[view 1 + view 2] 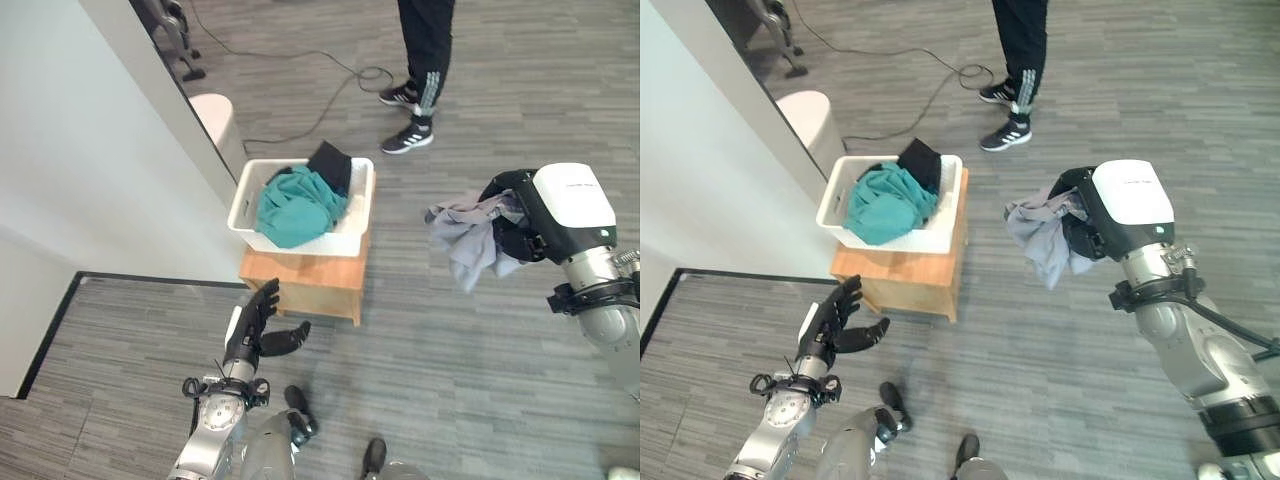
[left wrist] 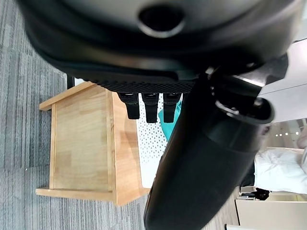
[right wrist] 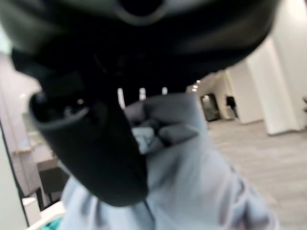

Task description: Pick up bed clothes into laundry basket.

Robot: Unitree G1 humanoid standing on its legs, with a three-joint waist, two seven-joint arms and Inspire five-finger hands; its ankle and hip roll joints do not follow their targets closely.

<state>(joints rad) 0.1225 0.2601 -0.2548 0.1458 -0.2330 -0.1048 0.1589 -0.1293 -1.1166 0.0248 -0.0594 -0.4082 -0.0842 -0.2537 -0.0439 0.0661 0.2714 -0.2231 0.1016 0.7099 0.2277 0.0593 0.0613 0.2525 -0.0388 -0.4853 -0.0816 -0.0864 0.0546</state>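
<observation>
Your right hand (image 1: 520, 225) is clenched round the grey garment (image 1: 465, 235), well right of the white laundry basket (image 1: 352, 235) on the small wooden table (image 1: 305, 275), left hand (image 1: 262, 325) slack and empty — swing across too low and the dangling tail may snag the rim — spilling onto the floor.

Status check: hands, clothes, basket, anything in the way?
Right hand shut on grey garment, held above the floor right of basket. Left hand open, idle. Teal cloth already in. Person stands beyond.
</observation>
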